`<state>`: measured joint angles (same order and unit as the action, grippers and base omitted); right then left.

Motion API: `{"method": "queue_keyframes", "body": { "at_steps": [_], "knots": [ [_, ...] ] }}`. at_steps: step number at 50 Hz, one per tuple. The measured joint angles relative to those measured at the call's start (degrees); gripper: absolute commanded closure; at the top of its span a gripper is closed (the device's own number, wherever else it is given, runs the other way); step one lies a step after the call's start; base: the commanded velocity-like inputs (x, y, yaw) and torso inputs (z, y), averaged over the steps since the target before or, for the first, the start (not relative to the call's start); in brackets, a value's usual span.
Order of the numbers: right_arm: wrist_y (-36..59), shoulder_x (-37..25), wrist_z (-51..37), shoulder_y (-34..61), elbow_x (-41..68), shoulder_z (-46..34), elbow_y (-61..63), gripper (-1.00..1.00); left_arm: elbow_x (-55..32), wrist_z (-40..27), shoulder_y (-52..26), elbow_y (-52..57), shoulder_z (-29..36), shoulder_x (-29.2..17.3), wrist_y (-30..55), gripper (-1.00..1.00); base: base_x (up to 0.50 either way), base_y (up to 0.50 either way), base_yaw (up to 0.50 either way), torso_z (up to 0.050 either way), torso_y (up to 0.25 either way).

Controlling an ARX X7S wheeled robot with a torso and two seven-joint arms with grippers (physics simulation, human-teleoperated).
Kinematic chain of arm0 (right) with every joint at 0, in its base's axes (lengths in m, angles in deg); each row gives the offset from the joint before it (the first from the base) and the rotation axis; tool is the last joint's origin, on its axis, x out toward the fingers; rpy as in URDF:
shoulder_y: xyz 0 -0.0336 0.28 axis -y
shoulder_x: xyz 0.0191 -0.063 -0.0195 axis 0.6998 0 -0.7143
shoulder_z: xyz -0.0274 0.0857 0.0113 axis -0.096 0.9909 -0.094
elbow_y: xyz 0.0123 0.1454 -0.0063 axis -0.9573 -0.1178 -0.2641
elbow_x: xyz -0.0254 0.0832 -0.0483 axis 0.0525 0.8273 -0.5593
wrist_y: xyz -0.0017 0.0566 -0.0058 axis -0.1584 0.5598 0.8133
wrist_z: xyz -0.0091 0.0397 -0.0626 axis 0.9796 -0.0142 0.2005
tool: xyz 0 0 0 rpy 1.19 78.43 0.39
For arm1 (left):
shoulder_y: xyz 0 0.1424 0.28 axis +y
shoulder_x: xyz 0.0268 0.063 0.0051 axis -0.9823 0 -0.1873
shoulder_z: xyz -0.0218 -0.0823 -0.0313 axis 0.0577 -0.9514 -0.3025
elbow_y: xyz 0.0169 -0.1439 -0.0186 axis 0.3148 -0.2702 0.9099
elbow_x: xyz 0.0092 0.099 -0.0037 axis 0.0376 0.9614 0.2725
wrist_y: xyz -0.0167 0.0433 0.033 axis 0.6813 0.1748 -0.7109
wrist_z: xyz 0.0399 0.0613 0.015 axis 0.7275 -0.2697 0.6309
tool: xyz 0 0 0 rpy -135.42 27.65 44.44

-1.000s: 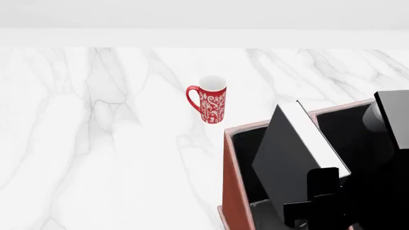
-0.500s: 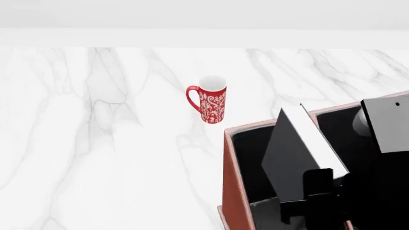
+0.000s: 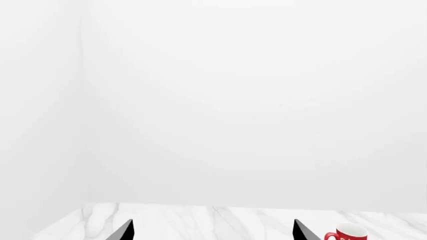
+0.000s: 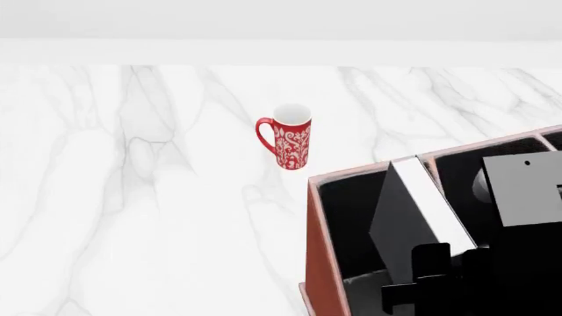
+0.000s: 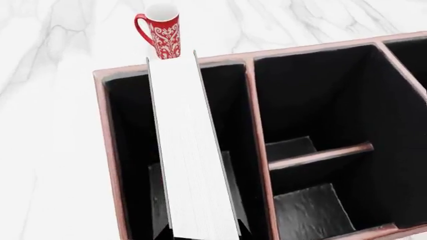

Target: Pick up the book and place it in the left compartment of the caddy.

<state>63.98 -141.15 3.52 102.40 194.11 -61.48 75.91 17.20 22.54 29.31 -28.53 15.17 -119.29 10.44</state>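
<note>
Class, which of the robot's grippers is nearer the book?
Right. The right gripper holds the book in the caddy; the left gripper is elsewhere, facing the wall.

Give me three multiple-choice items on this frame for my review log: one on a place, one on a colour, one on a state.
1. Where is the book?
A. flat on the marble counter
B. inside the caddy's left compartment
C. in a crossbar-split compartment

2. What colour is the mug?
A. red with white pattern
B. plain blue
C. black

3. How does the book stand?
A. lying closed on its cover
B. open, pages spread
C. on edge, white page edges up

Answers: 1 B, the right wrist view shows it within the caddy in the long slot; 2 A, the head view shows it; 3 C, the page edges face the right wrist camera.
</note>
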Motion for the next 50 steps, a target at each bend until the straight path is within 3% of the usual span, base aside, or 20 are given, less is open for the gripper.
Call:
{"method": "queue_keyframes", "body": {
  "at_steps": [50],
  "knots": [
    [-4.9, 5.7, 5.4, -4.3, -11.3, -2.5, -6.8, 1.00, 0.2, -0.6, 0.4, 0.0, 0.4, -0.8, -0.9, -1.00, 0.00, 0.00, 0.00, 0.000, 0.001]
  ]
}}
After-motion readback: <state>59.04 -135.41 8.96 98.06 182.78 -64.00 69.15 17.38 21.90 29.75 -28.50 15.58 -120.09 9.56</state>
